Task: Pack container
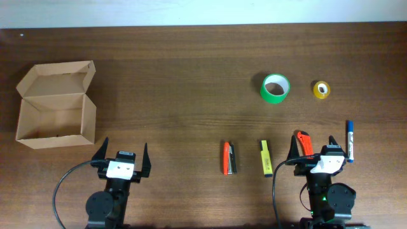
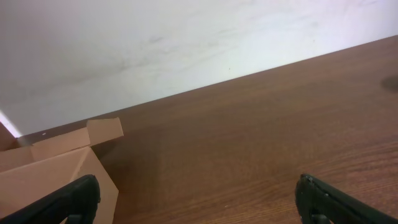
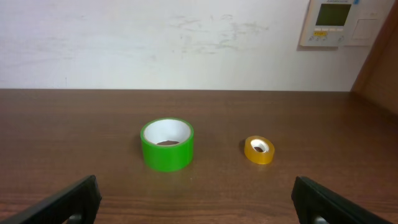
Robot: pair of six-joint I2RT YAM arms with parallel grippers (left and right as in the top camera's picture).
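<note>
The brown cardboard container point(image 1: 56, 107) lies open at the far left, flap lid raised; its corner shows in the left wrist view point(image 2: 56, 168). A green tape roll point(image 1: 275, 88) point(image 3: 166, 144) and a small yellow tape roll point(image 1: 322, 90) point(image 3: 259, 150) sit at the back right. An orange stapler point(image 1: 229, 158), a yellow highlighter point(image 1: 265, 157), an orange cutter point(image 1: 303, 143) and a blue marker point(image 1: 350, 140) lie near the front. My left gripper point(image 1: 121, 157) point(image 2: 199, 202) is open and empty, right of the container. My right gripper point(image 1: 313, 151) point(image 3: 196, 202) is open and empty, over the cutter.
The dark wooden table point(image 1: 191, 76) ends at a white wall along the back. A wall thermostat point(image 3: 339, 22) shows in the right wrist view.
</note>
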